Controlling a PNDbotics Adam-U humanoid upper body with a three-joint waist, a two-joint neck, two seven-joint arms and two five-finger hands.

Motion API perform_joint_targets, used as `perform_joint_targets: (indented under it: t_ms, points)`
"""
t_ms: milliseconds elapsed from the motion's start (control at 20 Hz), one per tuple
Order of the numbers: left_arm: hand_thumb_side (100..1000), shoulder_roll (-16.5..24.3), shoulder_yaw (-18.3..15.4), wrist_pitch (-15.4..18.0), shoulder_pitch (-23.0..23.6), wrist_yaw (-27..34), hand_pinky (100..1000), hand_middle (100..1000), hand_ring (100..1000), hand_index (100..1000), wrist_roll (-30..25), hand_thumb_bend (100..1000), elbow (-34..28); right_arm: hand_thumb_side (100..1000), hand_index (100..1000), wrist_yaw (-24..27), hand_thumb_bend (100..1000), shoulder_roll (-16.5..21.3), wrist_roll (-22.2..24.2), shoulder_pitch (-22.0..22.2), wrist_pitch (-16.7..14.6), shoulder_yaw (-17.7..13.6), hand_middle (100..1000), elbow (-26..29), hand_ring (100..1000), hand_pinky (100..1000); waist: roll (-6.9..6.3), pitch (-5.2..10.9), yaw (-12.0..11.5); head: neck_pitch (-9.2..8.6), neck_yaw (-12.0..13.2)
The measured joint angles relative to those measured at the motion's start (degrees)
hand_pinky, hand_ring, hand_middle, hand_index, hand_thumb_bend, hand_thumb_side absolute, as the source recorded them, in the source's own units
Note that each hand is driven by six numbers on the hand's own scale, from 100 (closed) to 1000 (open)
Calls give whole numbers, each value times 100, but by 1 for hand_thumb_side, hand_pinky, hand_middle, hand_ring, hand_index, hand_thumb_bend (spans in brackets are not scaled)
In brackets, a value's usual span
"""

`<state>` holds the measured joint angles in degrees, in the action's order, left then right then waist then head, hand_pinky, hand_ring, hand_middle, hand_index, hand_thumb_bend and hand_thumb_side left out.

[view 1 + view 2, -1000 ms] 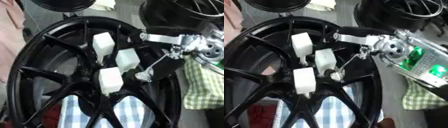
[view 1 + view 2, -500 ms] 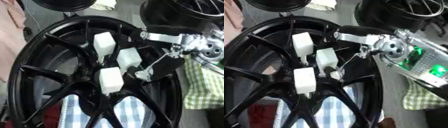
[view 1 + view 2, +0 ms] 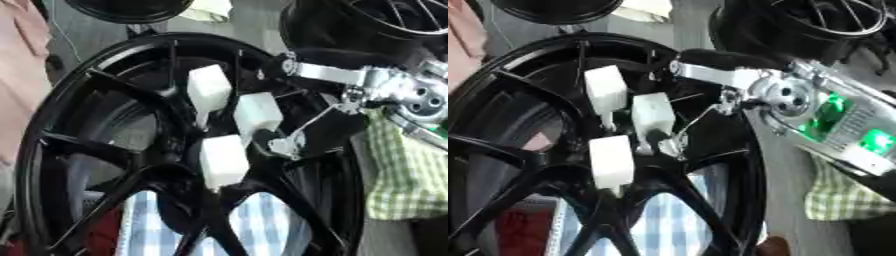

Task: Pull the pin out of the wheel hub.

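Right, left eye first: no writing readable on the black hub (image 3: 105, 150), which fills the view. Three white pins (image 3: 223, 161) stand at its centre. The right hand (image 3: 284, 146) reaches in from the right, a thin finger at the middle pin (image 3: 257, 114); whether it has hold, I cannot tell. Right eye: green lights glow on the arm (image 3: 833, 125), no legible label. Checked cloth (image 3: 842, 200) lies beside the rim.

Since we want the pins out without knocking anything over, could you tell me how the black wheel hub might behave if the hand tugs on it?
The wheel hub looks like rigid spoked metal, so it probably won't flex. It lies flat, so a sideways tug by the right hand could perhaps slide it. The white pins look light beside it.
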<state>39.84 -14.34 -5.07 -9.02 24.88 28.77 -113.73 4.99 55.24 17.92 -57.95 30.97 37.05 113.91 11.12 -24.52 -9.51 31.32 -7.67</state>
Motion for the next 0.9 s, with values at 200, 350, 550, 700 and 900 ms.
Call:
perform_joint_targets:
  t_ms: [200,350,550,700,900]
  points:
    - [675,0,0,0,8,0,797,686,761,799,0,342,0,100,478,110,100,0,-194,0,43,-31,355,0,642,800,8,3,3,-25,0]
    - [676,0,0,-1,18,0,798,686,762,799,-1,341,0,100,463,245,100,0,-373,0,44,-71,339,0,628,795,17,12,14,-28,3]
    - [677,0,-1,-10,34,0,799,687,762,800,-9,339,0,100,445,371,100,0,-553,-2,21,-116,320,0,615,788,21,38,25,-28,7]
    - [678,0,-2,-11,41,0,799,688,763,800,-9,337,0,100,431,449,100,1,-634,0,10,-168,305,0,599,782,31,100,36,-30,3]
    - [677,0,-3,-12,43,6,800,689,764,801,-8,337,0,100,424,607,100,51,-705,92,17,-264,296,0,591,781,34,181,53,-37,1]
